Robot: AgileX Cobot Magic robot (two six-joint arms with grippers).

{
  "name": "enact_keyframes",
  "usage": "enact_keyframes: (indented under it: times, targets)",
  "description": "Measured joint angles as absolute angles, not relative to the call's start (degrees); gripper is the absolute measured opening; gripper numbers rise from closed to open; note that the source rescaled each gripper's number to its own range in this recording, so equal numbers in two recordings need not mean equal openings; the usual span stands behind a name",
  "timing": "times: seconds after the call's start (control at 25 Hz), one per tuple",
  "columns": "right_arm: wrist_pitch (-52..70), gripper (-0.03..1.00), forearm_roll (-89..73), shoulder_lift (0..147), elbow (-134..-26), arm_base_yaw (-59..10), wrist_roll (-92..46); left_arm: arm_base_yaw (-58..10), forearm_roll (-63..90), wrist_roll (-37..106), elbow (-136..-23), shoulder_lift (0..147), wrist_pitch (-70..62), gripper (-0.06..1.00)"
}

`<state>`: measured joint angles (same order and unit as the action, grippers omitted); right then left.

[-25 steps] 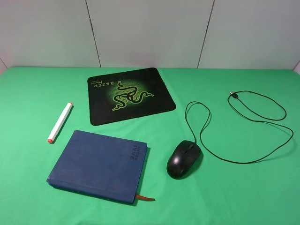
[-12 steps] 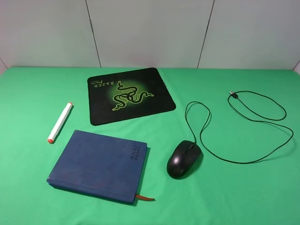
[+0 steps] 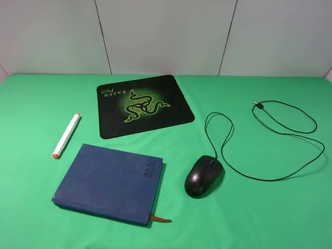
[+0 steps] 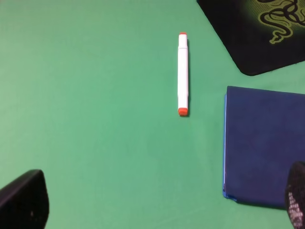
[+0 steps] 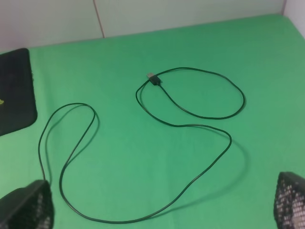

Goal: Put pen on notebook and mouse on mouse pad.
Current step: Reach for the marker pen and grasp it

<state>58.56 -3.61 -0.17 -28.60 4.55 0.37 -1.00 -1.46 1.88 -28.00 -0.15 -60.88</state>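
Observation:
The white pen (image 3: 66, 135) with orange-red tips lies on the green cloth, left of the black mouse pad (image 3: 145, 105) and just beyond the dark blue notebook (image 3: 106, 184). The black mouse (image 3: 203, 176) sits right of the notebook, apart from the pad. Neither arm shows in the exterior high view. In the left wrist view my left gripper (image 4: 159, 205) is open, well short of the pen (image 4: 183, 74), with the notebook (image 4: 264, 143) beside it. My right gripper (image 5: 157, 205) is open above the mouse's cable (image 5: 190, 114); the mouse itself is hidden in that view.
The thin black cable (image 3: 270, 140) loops widely over the right half of the table and ends in a USB plug (image 3: 258, 106). A grey panelled wall (image 3: 166, 36) closes the far edge. An orange-brown ribbon (image 3: 161, 219) sticks out of the notebook.

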Motion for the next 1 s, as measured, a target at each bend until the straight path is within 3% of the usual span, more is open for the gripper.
enact_keyframes:
  times: [0.44, 1.0]
  targets:
    - [58.6, 1.0, -3.6, -0.2, -28.6, 4.6, 0.4, -1.0, -2.0, 1.8, -30.5, 0.9, -62.3, 1.0]
    - [58.6, 1.0, -3.6, -0.2, -28.6, 4.6, 0.4, -1.0, -12.7, -4.4, -47.5, 32.0, -64.8, 1.0]
